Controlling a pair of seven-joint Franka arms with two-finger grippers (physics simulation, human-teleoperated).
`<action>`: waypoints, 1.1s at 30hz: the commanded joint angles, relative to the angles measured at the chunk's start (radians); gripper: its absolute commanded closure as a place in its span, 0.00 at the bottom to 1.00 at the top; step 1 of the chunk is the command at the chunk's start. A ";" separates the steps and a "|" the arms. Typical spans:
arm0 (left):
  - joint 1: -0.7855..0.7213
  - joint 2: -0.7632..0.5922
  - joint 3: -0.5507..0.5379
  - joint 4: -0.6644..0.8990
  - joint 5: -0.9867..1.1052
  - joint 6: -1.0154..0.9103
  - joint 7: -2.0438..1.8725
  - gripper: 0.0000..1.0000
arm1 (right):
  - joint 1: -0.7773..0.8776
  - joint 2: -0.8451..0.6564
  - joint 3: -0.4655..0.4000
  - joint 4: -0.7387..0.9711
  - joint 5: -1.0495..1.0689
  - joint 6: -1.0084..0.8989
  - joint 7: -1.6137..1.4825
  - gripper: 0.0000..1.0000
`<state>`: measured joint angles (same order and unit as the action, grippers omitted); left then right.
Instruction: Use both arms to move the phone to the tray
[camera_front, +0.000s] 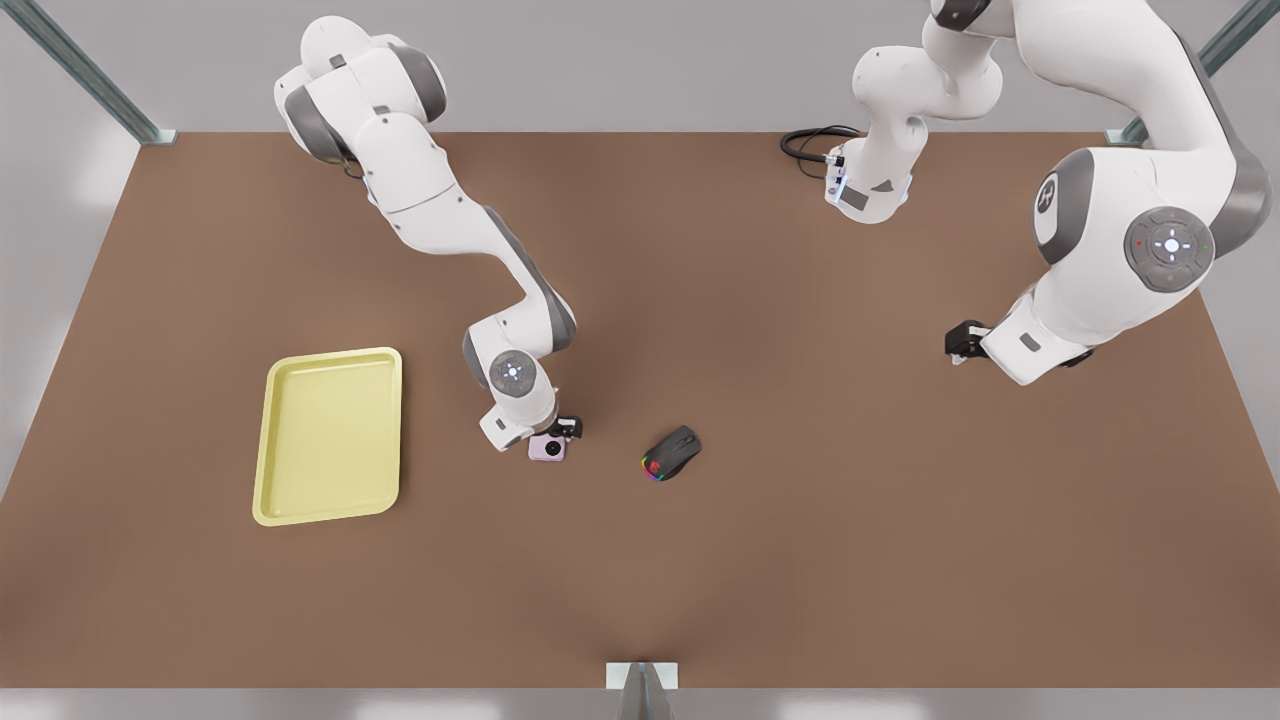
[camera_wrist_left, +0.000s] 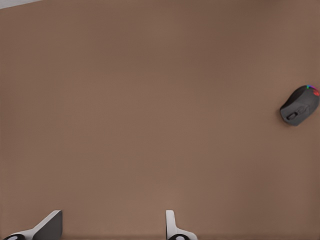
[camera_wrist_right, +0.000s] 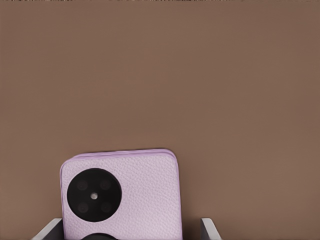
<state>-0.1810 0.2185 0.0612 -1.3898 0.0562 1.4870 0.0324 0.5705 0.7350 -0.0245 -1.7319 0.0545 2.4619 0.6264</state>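
Right gripper (camera_wrist_right: 130, 232): fingers on both sides of the phone (camera_wrist_right: 135, 192).
Left gripper (camera_wrist_left: 112, 230): open wide, holding nothing, mouse (camera_wrist_left: 299, 105) far off.
Tray (camera_front: 330, 435): near the right gripper.

1. Front view is hanging overhead, looking almost straight down at the whole table (camera_front: 700, 580), with both arms' bases along the picture's top edge.
2. Left wrist view is riding the arm on the front view's right, facing down from well above bare tabletop; its fingertips (camera_wrist_left: 172, 227) are showing at the frame edge.
3. Right wrist view is sitting very low and close, the phone (camera_wrist_right: 135, 192) bulking large in it.
4. Front and left wrist views are sharing the mouse (camera_front: 672, 453) (camera_wrist_left: 299, 105); front and right wrist views are sharing the phone (camera_front: 548, 449).
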 joint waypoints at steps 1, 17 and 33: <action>0.000 -0.001 0.000 0.000 0.001 0.001 0.026 0.00 | -0.001 0.001 0.002 0.002 0.002 0.000 -0.020 0.02; 0.000 0.005 0.000 0.002 0.001 -0.002 0.026 0.00 | -0.004 0.001 0.002 0.005 0.002 -0.009 -0.011 0.22; 0.000 -0.001 0.000 0.003 0.001 -0.007 0.027 0.00 | -0.029 -0.028 0.000 -0.006 0.001 -0.014 -0.040 0.22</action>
<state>-0.1810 0.2191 0.0612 -1.3872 0.0562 1.4818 0.0548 0.5460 0.7120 -0.0243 -1.7375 0.0598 2.4525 0.6019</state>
